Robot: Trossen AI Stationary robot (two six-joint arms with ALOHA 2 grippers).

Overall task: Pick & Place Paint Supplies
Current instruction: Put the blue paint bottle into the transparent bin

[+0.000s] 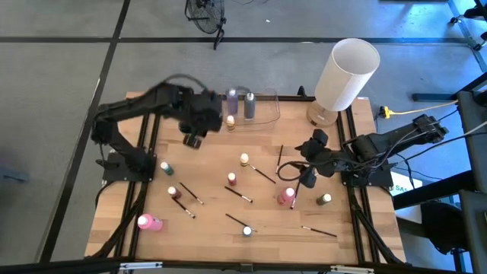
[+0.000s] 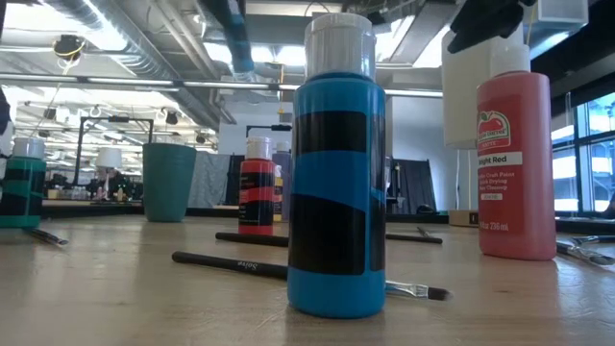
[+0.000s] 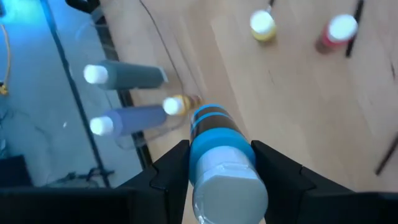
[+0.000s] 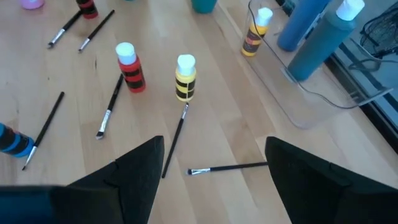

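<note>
1. left gripper (image 3: pixel 214 171) is clenched on a blue paint bottle (image 3: pixel 217 143), held beside the clear container (image 1: pixel 262 106) at the table's far edge.
2. right gripper (image 4: pixel 211 168) hovers with fingers spread, holding nothing, over a paintbrush (image 4: pixel 227 168).
3. other bottles lie scattered on the table (image 1: pixel 213 221).

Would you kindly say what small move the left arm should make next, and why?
Probably lower toward the clear container and release: the left gripper is shut on a blue bottle near it, where three bottles already stand.

Pale wood table (image 1: pixel 213 217) — glossy plastic blue bottle (image 2: pixel 337 192).
</note>
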